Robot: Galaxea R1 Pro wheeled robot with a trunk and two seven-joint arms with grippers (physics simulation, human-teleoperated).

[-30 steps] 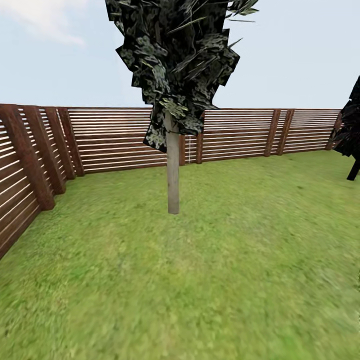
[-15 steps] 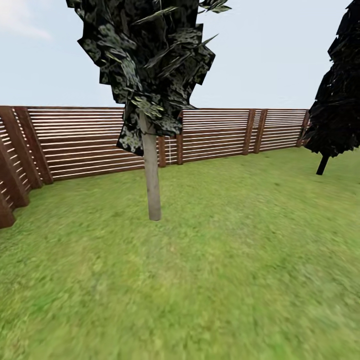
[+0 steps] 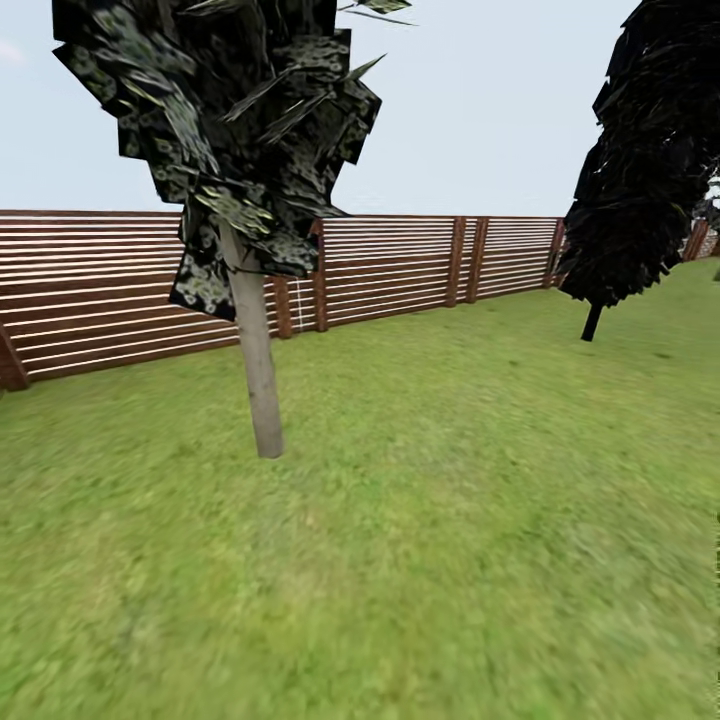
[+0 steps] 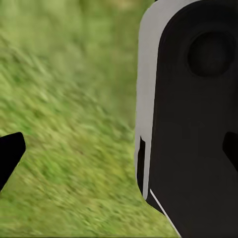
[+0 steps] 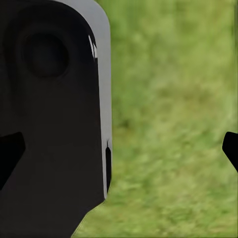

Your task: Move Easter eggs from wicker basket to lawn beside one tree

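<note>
A tree (image 3: 255,370) with a straight grey-brown trunk and a dark leafy crown stands on the lawn (image 3: 450,530) at the left of the head view. The Easter eggs and the wicker basket are out of view. In the left wrist view my left gripper (image 4: 119,153) is open, its black fingertips (image 4: 10,153) far apart over grass, with nothing between them. My right gripper (image 5: 119,148) is open too, with a fingertip (image 5: 230,148) showing at each side of the frame and only grass and a part of the robot between.
A brown slatted wooden fence (image 3: 400,265) runs along the back of the garden. An all-black tree (image 3: 640,170) stands at the right. A black, grey-edged part of the robot (image 4: 198,124) hangs close to each wrist camera (image 5: 54,124). Open grass lies ahead.
The head camera has swung to the right: the grey-trunked tree now sits further left in the picture and closer, the black tree has come further into view, and the fence's left corner has slid out.
</note>
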